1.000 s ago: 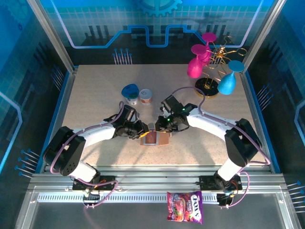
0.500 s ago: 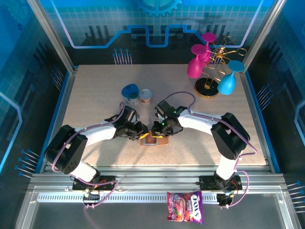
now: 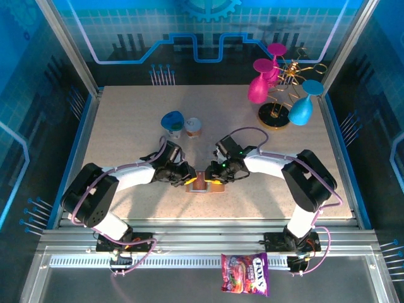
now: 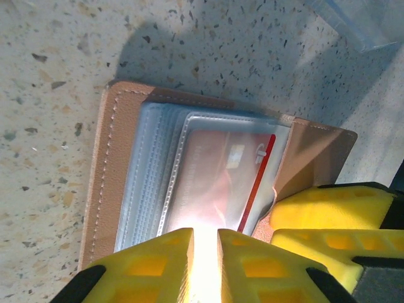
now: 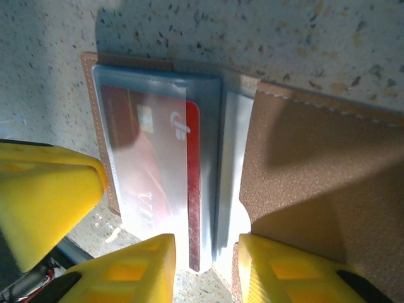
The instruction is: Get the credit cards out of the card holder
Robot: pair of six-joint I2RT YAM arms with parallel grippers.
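The brown card holder (image 3: 203, 185) lies open on the table between both grippers. Its clear sleeves hold a red credit card (image 4: 221, 170) with white marks, still inside its sleeve. My left gripper (image 4: 205, 237) is nearly shut, with the sleeve stack's edge running into its narrow gap. My right gripper (image 5: 207, 243) stands open astride the opposite edge, where the red card's (image 5: 151, 164) rim and the sleeves lie between the fingers without touching them. The leather flap (image 5: 315, 177) tilts up on the right. Both grippers meet over the holder in the top view, left (image 3: 191, 180) and right (image 3: 216, 178).
Two small cups, one blue-lidded (image 3: 173, 123) and one pale (image 3: 193, 127), stand just behind the holder. A gold rack with pink and teal glasses (image 3: 281, 95) stands at the back right. A candy bag (image 3: 245, 274) lies on the front rail. A clear plastic piece (image 4: 353, 22) rests nearby.
My right gripper has moved down onto the holder's edge and its jaws have spread wider. The left gripper has stayed on the holder.
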